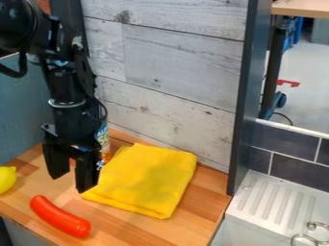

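Observation:
The black gripper [72, 178] hangs over the left part of the wooden counter, its two fingers apart with nothing between them. In front of it lies a red-orange sausage-shaped toy [59, 216], slanting toward the counter's front edge. A folded yellow cloth [146, 180] lies flat just right of the gripper. Behind the gripper stands a can or bottle with a colourful label [103, 141], partly hidden by the arm. At the left edge of the view is a yellow lemon-like object [6, 179], cut off by the frame.
A whitish wood-plank wall [173, 62] rises behind the counter [199, 206]. A dark upright post [247, 96] stands at the counter's right end. Beyond it are a white ridged drainboard [276, 197] and metal rings or fittings [311, 238] at the lower right.

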`<action>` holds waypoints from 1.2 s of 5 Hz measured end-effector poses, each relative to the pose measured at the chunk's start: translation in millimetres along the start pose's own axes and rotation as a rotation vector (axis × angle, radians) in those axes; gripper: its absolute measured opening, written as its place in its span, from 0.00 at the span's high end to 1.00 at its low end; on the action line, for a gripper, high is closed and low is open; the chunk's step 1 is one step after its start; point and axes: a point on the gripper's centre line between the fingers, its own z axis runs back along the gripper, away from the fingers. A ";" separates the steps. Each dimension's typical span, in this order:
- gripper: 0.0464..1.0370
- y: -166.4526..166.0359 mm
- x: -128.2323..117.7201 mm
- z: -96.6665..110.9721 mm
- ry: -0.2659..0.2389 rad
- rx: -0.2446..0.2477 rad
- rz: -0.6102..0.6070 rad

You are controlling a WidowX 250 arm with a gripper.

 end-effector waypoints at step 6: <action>0.04 22.9 -26.9 -44.7 -0.182 -0.012 0.947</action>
